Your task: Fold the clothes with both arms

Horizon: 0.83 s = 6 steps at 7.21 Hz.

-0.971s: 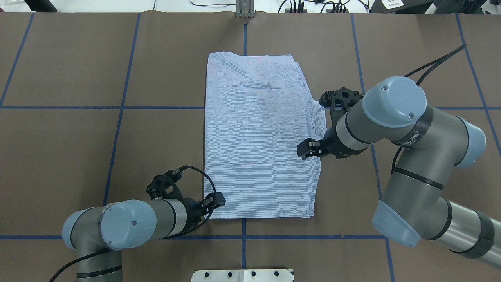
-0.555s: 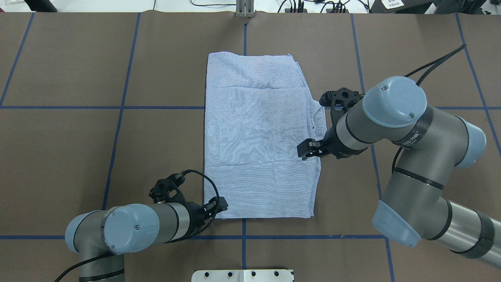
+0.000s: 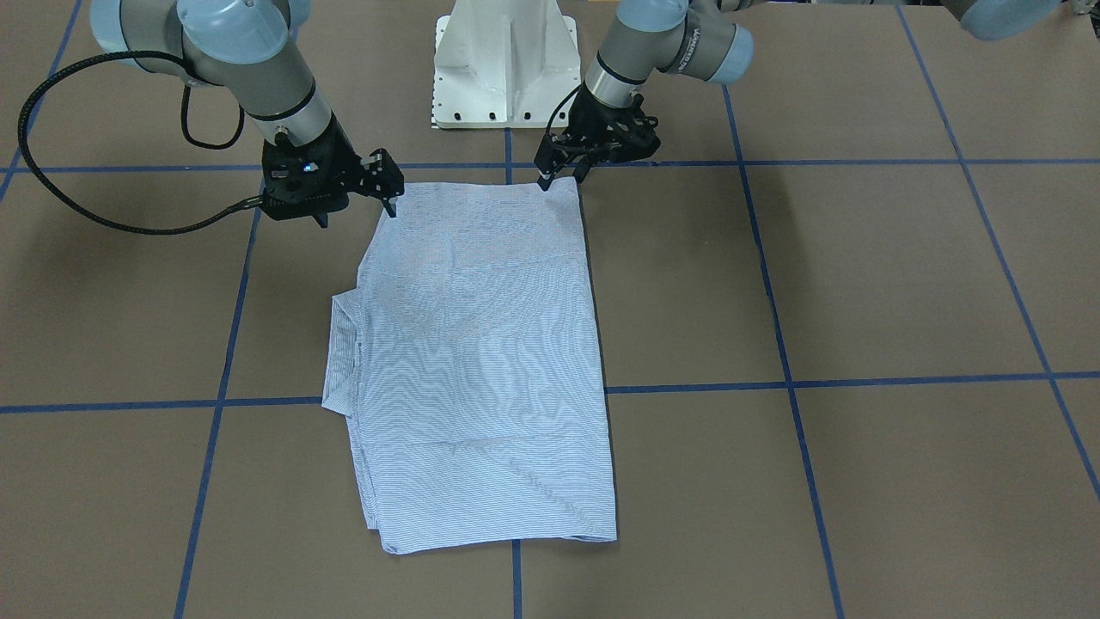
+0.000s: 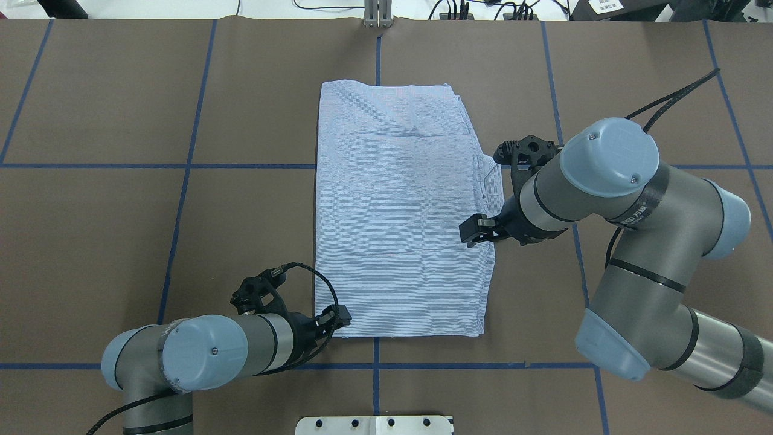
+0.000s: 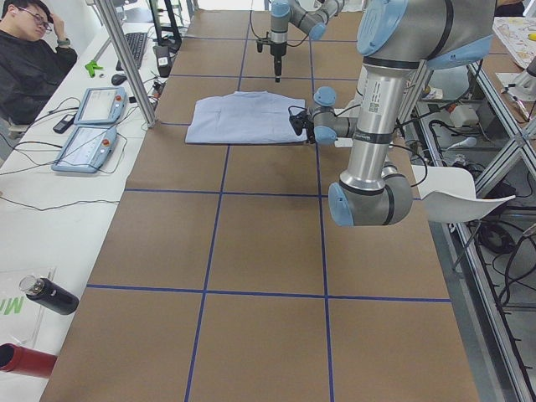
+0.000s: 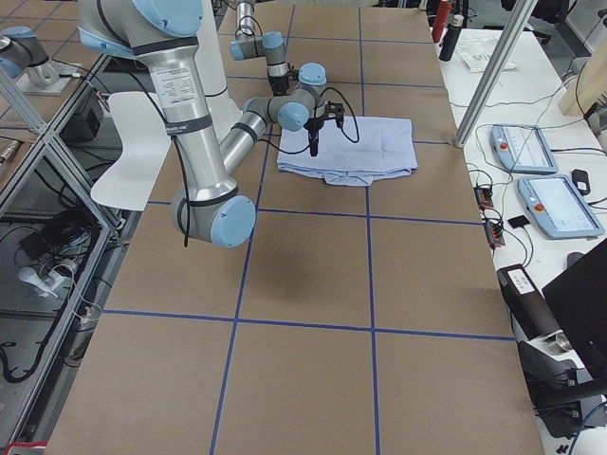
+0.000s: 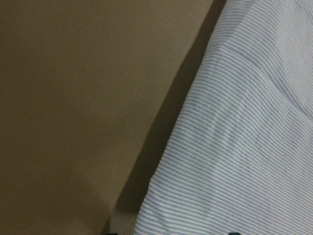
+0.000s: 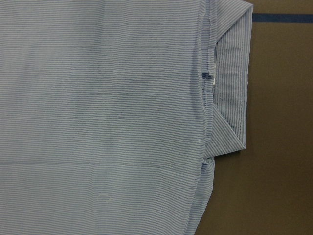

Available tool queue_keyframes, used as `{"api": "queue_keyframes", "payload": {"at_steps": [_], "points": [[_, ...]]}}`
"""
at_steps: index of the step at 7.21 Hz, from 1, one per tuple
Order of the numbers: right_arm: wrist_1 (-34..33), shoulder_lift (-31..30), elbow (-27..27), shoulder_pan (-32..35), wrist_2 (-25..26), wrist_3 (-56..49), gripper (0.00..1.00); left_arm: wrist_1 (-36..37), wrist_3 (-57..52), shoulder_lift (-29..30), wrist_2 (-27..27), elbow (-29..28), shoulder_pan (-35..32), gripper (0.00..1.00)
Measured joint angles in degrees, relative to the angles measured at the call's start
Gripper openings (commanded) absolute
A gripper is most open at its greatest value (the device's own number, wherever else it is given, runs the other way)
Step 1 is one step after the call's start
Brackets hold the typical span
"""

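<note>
The light-blue striped shirt [image 4: 398,211] lies flat in the middle of the table, folded into a tall rectangle; it also shows in the front-facing view [image 3: 481,344]. Its collar [image 4: 492,175] sticks out on the right edge and shows in the right wrist view [image 8: 232,88]. My left gripper [image 4: 342,315] is low at the shirt's near-left corner, fingers apart; the left wrist view shows the shirt's edge [image 7: 244,122] very close. My right gripper [image 4: 477,231] hangs open above the shirt's right edge, below the collar, holding nothing.
The brown table cover carries a grid of blue tape lines [image 4: 181,166]. The white pedestal base [image 3: 503,60] stands at the robot's edge. An operator [image 5: 25,59], teach pendants [image 5: 84,126] and bottles [image 5: 50,297] are along the far side.
My left gripper has shifted slightly right and closer to the shirt's near-left corner. The right arm and the shirt have not moved.
</note>
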State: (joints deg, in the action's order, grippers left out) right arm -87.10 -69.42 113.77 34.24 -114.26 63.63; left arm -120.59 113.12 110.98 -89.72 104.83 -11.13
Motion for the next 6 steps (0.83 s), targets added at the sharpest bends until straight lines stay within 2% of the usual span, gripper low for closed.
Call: {"api": "queue_keyframes", "payload": {"at_steps": [5,6], "points": [[-0.1,-0.1,-0.1,0.1,0.0,-0.2,1.00,1.1,0.0,0.2,-0.1,0.2,0.0,0.36],[-0.1,-0.1,-0.1,0.1,0.0,-0.2,1.00,1.7,-0.1,0.2,-0.1,0.4,0.0,0.21]]}}
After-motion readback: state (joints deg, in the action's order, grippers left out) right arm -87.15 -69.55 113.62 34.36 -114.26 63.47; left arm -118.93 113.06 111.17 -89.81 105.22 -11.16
